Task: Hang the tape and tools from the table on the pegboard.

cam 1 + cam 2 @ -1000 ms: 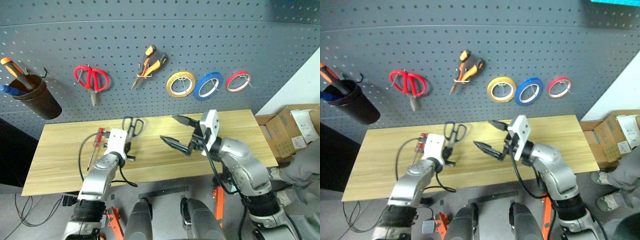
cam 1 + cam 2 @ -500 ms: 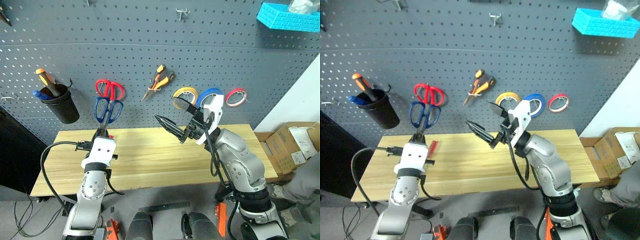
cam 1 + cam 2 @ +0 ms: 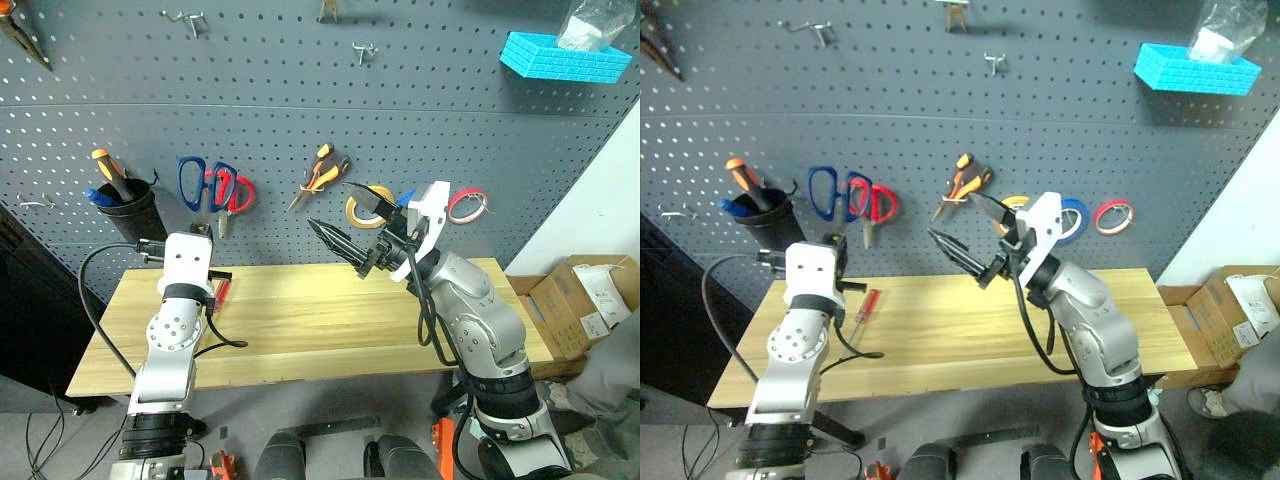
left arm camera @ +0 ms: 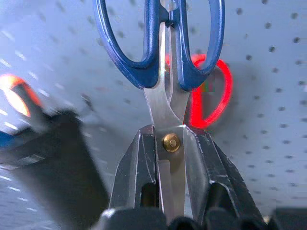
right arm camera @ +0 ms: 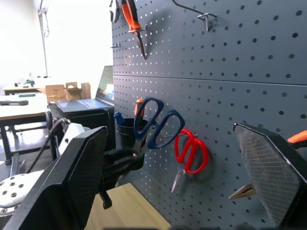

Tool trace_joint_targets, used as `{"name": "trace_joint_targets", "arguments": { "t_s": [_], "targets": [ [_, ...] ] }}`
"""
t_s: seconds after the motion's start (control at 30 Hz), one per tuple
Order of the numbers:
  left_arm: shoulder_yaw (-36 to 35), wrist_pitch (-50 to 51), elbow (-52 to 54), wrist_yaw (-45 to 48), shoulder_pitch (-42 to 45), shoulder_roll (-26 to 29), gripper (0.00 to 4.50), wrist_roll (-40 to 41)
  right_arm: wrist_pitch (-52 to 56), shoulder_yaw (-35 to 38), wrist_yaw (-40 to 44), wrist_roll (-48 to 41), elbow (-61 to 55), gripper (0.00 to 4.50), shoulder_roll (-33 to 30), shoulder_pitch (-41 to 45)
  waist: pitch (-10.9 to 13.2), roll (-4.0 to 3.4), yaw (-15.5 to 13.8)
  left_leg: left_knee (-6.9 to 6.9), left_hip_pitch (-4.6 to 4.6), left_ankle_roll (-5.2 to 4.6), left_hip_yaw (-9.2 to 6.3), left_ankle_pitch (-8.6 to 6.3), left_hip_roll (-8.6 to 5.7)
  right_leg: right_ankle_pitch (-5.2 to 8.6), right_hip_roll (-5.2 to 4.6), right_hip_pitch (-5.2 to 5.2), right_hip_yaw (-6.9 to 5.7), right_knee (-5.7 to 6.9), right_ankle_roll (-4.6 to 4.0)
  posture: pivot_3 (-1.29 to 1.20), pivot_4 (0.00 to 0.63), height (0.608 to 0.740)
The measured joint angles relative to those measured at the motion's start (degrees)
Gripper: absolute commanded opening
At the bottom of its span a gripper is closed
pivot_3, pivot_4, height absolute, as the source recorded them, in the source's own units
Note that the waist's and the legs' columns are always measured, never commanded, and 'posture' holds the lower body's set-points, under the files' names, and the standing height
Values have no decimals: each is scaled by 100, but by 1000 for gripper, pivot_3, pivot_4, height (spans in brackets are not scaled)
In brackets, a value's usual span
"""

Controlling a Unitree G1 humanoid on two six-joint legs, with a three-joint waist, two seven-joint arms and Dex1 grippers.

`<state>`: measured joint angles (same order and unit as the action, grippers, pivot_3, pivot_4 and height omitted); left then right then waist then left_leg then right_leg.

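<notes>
Item: dark-blue-handled scissors point(image 3: 196, 184), pinched at the blades near the pivot by the left pincer point(image 4: 169, 143), handle loops raised against the pegboard point(image 3: 300, 110) just beside the hung red-handled scissors point(image 3: 228, 190). Step in hand, by judgement: hanging the scissors; next move calls for slipping a loop over the red-handled scissors' hook before letting go. Also listed: right pincer point(image 3: 338, 218) spread and empty above the surface point(image 3: 320, 320); red-handled screwdriver point(image 3: 221, 293) lying on it; pliers point(image 3: 320, 172) and blue tape point(image 3: 1072, 220) on the board.
</notes>
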<state>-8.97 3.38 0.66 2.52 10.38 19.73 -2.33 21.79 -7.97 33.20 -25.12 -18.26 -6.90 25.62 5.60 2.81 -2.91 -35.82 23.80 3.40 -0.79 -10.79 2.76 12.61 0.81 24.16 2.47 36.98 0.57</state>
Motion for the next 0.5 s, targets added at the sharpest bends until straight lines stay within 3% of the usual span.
{"name": "trace_joint_targets", "arguments": {
  "t_s": [0.37, 0.5],
  "targets": [
    [-161, 856, -554, 740, 302, -97, 460, 930, 0, 1, -204, 60, -2, 4500, -87, 0, -2, 0, 10, -10, -2, -1, -3, 1, 2, -9, 6, -2, 0, 9, 15, 148, 17, 740],
    [-173, 894, -632, 834, 433, -96, 1741, 1003, 0, 2, -219, 59, -2, 4500, -111, 0, -3, 0, 9, -12, -2, -1, -3, 1, 1, -9, 6, -3, 1, 10, 15, 145, 24, 740]
  ]
}}
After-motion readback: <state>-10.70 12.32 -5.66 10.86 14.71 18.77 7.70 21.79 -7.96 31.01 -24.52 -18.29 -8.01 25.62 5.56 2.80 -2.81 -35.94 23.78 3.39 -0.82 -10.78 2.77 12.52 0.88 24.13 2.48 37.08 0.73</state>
